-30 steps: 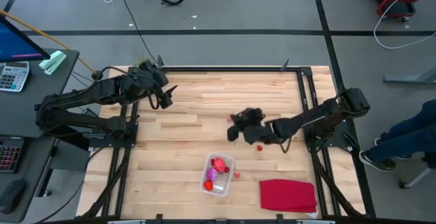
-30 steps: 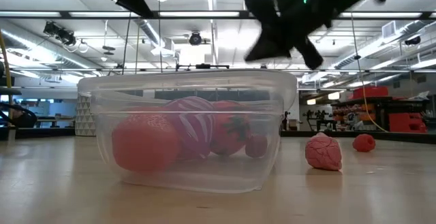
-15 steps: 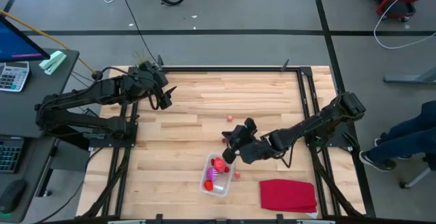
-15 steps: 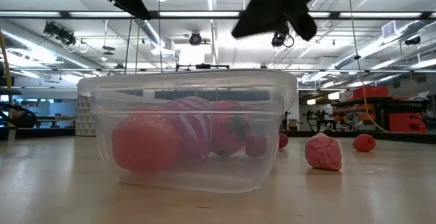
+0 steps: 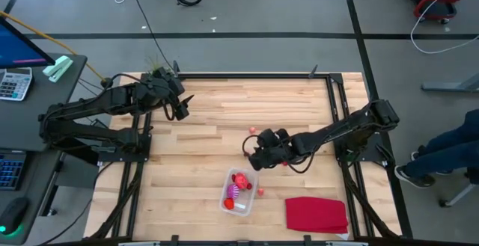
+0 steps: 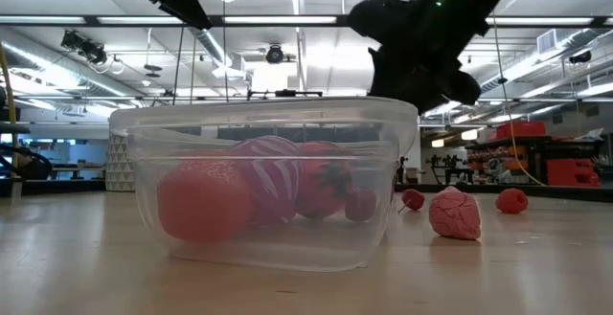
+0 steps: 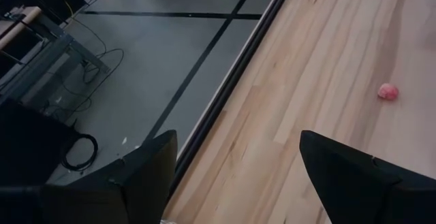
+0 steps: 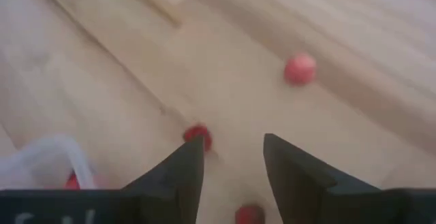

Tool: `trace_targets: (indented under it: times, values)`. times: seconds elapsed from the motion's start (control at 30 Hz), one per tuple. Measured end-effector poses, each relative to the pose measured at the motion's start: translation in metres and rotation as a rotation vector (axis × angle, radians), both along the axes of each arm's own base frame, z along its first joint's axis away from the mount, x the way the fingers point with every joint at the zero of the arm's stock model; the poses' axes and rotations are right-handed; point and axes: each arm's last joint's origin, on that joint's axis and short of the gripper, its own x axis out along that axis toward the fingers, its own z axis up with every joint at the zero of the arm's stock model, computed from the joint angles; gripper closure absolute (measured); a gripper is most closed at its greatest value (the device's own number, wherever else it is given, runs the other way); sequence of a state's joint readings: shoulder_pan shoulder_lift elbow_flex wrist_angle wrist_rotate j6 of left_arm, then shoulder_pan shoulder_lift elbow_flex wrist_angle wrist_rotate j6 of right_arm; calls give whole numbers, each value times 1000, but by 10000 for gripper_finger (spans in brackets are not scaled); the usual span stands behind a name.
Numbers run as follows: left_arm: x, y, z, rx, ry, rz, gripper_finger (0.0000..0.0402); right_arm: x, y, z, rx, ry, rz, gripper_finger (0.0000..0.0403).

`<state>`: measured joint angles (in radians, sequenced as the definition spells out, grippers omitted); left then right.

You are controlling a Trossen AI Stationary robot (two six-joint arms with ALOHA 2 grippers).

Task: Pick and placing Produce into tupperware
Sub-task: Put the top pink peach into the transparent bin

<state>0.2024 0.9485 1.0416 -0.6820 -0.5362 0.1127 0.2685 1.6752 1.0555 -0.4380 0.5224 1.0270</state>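
The clear tupperware (image 5: pixel 225 201) (image 6: pixel 268 114) stands near the table's front, its bottom on the wood. Inside lie red produce (image 6: pixel 203 200) and a purple striped piece (image 6: pixel 270 176). Loose produce lies on the wood: a small red piece (image 6: pixel 413 199), a pink one (image 6: pixel 454 213) and a red one (image 6: pixel 511 200). My right gripper (image 5: pixel 251 155) (image 8: pixel 233 144) hangs open just beyond the tupperware's far right corner, with nothing between its fingers. A small red piece (image 8: pixel 197 135) lies on the wood ahead of it. My left gripper (image 5: pixel 180 109) waits open at the far left.
A flat red cloth (image 5: pixel 316 214) lies at the near right corner. One small red piece (image 5: pixel 253 130) sits beyond my right gripper and another (image 5: pixel 261 191) beside the tupperware's right wall. Bare wood stretches across the table's left and far parts.
My right gripper swung toward the near edge, over the tupperware's far right corner. It then drew back a little toward the far edge, tipping further down. In the low view a small red piece has appeared on the wood right of the tupperware and rolled a little rightward.
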Motion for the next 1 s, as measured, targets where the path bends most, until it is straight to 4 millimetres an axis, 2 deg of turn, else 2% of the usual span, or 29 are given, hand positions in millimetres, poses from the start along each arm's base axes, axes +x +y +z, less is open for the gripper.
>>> trace_targets:
  times: [0.3,0.5,0.77,1.0]
  values:
    - [0,0,0,-2,2,1,86,-13,26,-11,10,68,147,251]
    - [0,0,0,-15,-12,12,86,-17,25,-17,-17,70,148,251]
    - [0,0,0,-15,-13,12,86,-23,20,-30,-16,72,125,228]
    - [0,0,0,-17,-15,13,86,-25,20,-38,14,10,97,218]
